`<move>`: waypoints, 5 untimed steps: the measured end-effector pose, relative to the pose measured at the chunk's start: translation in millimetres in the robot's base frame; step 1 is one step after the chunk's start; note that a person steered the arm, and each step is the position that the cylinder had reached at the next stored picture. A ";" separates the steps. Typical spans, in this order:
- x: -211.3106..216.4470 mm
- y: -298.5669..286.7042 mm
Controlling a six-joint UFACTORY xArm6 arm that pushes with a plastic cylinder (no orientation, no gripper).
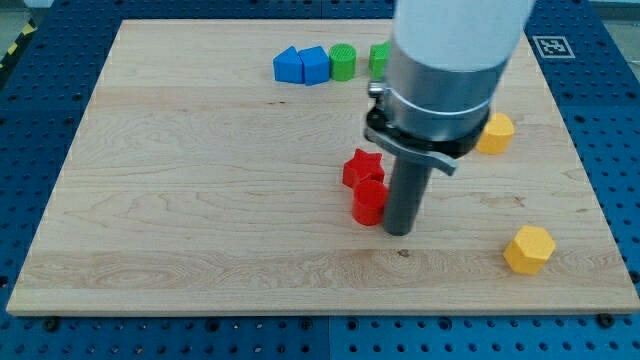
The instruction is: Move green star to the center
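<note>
My tip rests on a pale wooden board near its centre, just right of a red cylinder with a red star touching behind it; I have no jaws, only this rod, and it holds nothing. Along the view's top sit two blue blocks, a green cylinder and a green block, probably the star, half hidden behind my arm. Two yellow blocks, a heart by my arm, a hexagon lower, lie right.
</note>
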State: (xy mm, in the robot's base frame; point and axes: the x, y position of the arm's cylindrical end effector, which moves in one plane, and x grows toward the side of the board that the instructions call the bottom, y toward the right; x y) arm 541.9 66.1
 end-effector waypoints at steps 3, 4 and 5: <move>-2.9 -105.2; -53.0 -134.6; -117.5 -147.8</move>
State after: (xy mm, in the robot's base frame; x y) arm 424.4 -81.7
